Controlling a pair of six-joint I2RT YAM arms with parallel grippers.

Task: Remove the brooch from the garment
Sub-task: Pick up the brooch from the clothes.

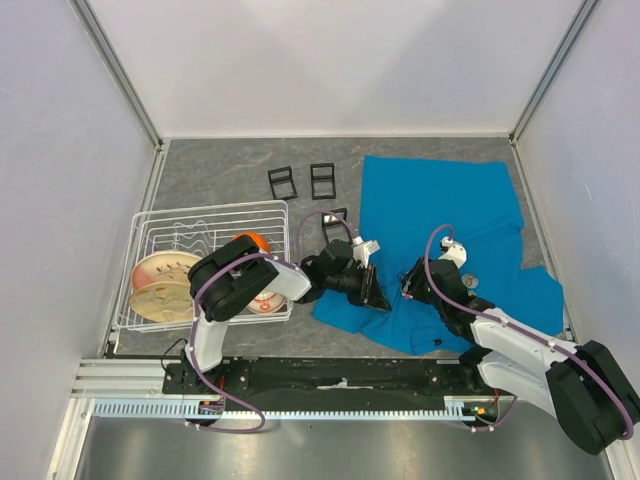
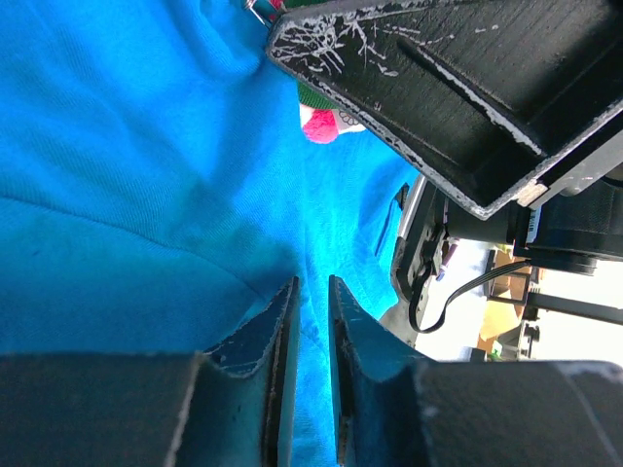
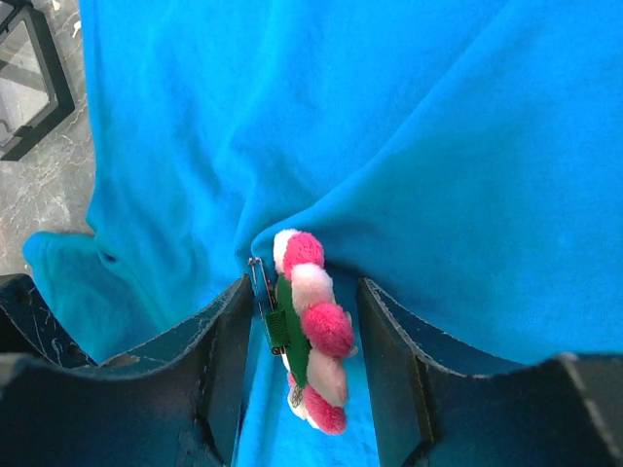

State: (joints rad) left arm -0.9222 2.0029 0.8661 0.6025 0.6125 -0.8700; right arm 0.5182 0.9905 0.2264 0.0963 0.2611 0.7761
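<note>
The teal-blue garment lies spread at the centre right of the table. The brooch is a ring of pink and white pompoms on a green back with a metal pin, standing on edge on a raised fold of the garment. My right gripper is open around it. Its left finger touches the pin and its right finger stands apart from the pompoms. My left gripper is shut on a fold of the garment, close beside the brooch. In the top view the two grippers, left and right, meet at the shirt's near left edge, and the brooch is hidden there.
A white wire dish rack with plates and an orange thing stands at the left. Three small black frames lie to the left of the shirt's left edge. Grey walls close in both sides and the back.
</note>
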